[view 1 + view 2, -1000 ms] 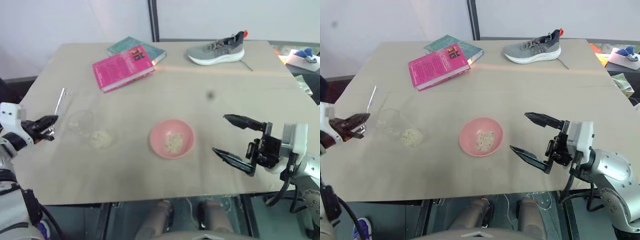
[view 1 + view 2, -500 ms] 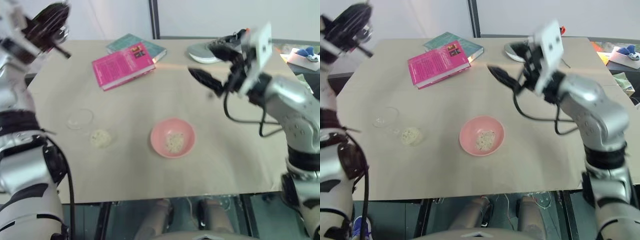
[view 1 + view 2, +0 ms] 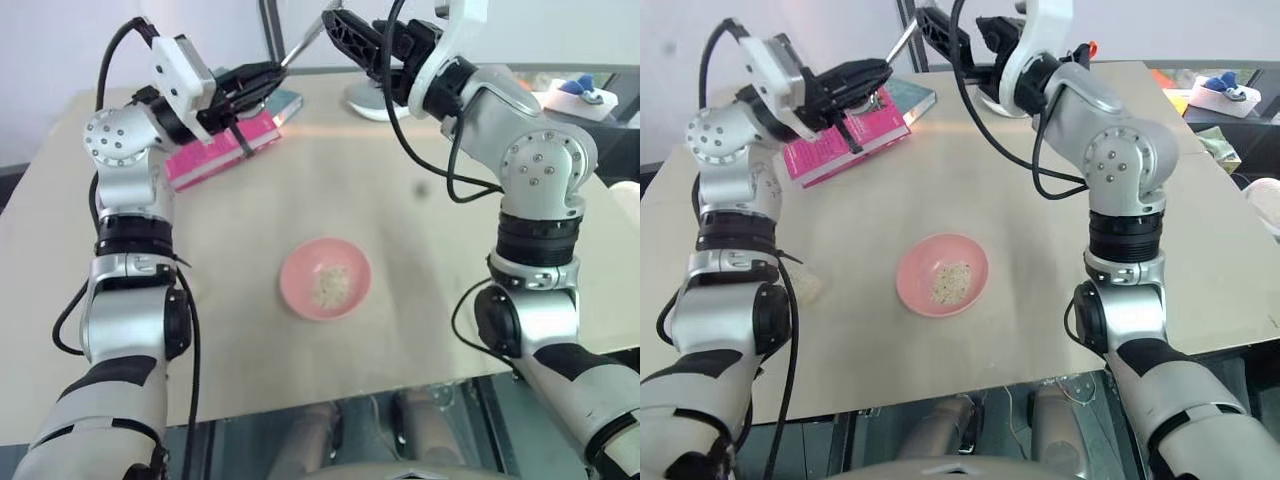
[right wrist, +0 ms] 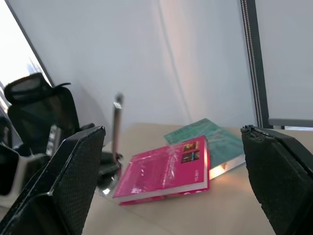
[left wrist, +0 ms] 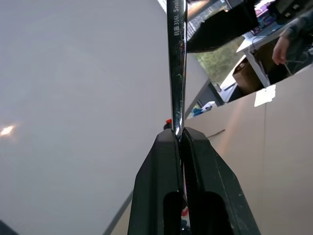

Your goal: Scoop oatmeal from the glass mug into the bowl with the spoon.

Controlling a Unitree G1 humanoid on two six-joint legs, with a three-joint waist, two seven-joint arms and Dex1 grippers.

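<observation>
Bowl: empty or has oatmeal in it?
Has oatmeal. The pink bowl holds a small pale heap of oatmeal at its centre; most of its inside is bare.

A tan table [image 3: 430, 270] fills the scene. A pink book [image 4: 166, 171] lies toward eleven o'clock, overlapping a teal book [image 4: 215, 139] just behind it. A grey sneaker [image 3: 365, 100] with a white sole sits near twelve o'clock at the far edge. A black office chair [image 4: 34, 105] stands beyond the table.

Pink bowl [image 3: 325, 279], beige oatmeal [image 3: 328, 284], silver spoon [image 5: 176, 63].
</observation>
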